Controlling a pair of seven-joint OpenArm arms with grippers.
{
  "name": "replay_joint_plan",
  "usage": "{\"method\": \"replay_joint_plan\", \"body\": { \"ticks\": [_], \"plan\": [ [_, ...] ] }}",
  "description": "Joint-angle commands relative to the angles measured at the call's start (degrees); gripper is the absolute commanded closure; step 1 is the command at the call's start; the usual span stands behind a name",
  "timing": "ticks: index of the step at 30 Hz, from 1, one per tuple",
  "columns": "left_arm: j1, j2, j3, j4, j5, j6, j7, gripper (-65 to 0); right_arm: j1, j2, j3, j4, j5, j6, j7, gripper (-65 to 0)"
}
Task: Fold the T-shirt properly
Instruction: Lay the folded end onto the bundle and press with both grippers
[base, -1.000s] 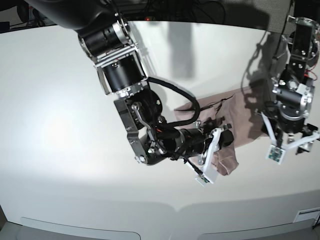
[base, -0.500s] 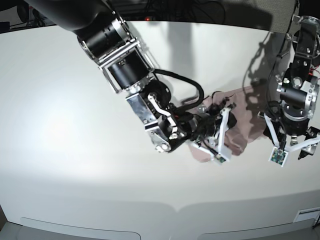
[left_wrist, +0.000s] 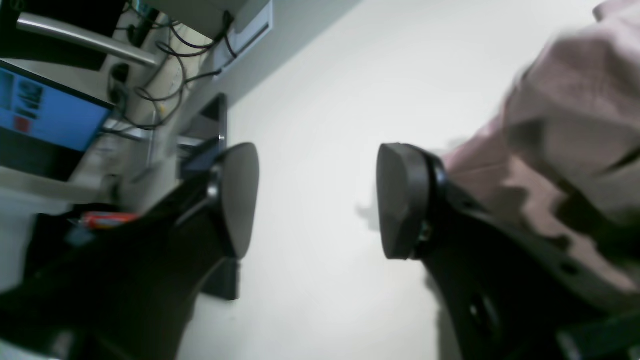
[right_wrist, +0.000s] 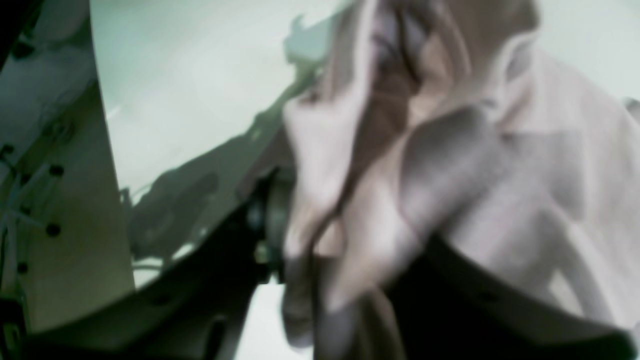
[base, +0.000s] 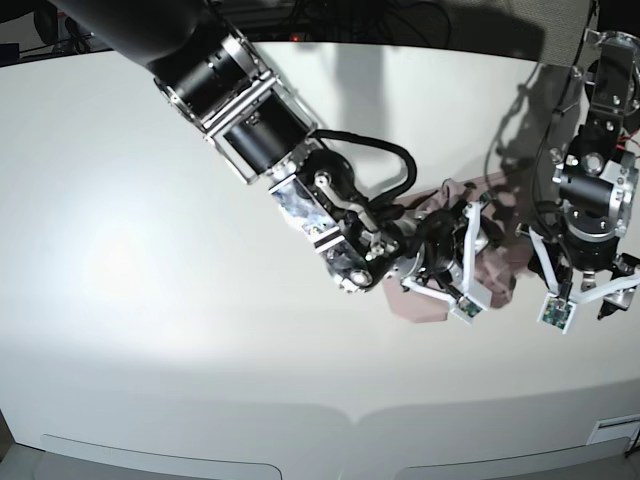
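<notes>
The T-shirt (base: 478, 262) lies bunched on the table (base: 120, 260), between both arms. A fold is being laid over: cloth sits between the right gripper (base: 462, 262) jaws, grip unclear. The left gripper (base: 588, 290), just beside the shirt, is spread empty. Release and smoothing are likely needed next.

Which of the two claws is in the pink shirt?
The right gripper, on the base view's left, buried in the T-shirt. The left gripper hangs beside it, jaws empty.

- A white table (base: 150, 300) is lit brightly, glare showing toward its left edge.
- Beyond its edge, a blue screen (left_wrist: 45, 112), tangled cables (left_wrist: 165, 75) and a metal bar (left_wrist: 85, 37) are seen.
</notes>
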Motion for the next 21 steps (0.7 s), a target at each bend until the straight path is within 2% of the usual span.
{"method": "replay_joint_plan", "body": {
  "ticks": [1, 4, 8, 10, 13, 16, 21],
  "plan": [
    [-1.0, -0.7, -0.4, 1.2, 1.8, 0.7, -0.9, -35.0, 1.7, -0.7, -0.3, 1.0, 1.4, 1.1, 1.3, -22.4],
    [-1.0, -0.7, -0.4, 1.2, 3.5, 0.7, -0.9, -35.0, 1.7, -0.7, -2.3, 1.0, 2.2, 2.8, 1.8, -22.5],
    [-1.0, -0.7, -0.4, 1.2, 7.7, 0.7, -1.0, -35.0, 1.7, -0.7, -3.5, 1.0, 2.7, 3.2, 2.2, -22.5],
    [-1.0, -0.8, -0.4, 1.2, 8.7, 1.1, -1.0, -35.0, 1.7, -0.7, -3.5, 1.0, 5.6, 4.4, 2.2, -22.5],
    [-1.0, -1.3, -0.4, 1.2, 8.6, 1.7, -1.2, -35.0, 1.7, -0.7, -3.5, 1.0, 9.8, 4.4, 1.8, -22.5],
    [-1.5, -2.4, -0.4, 1.2, 9.1, 2.5, -0.8, -35.0, 1.7, -0.7, -3.4, 1.0, 10.9, 4.4, 0.4, -22.5],
    [-3.3, -4.0, -0.4, 1.2, 9.2, 3.9, 0.0, -35.0, 1.7, -0.7, 1.6, 1.0, 10.0, 4.4, 1.7, -22.5]
  ]
}}
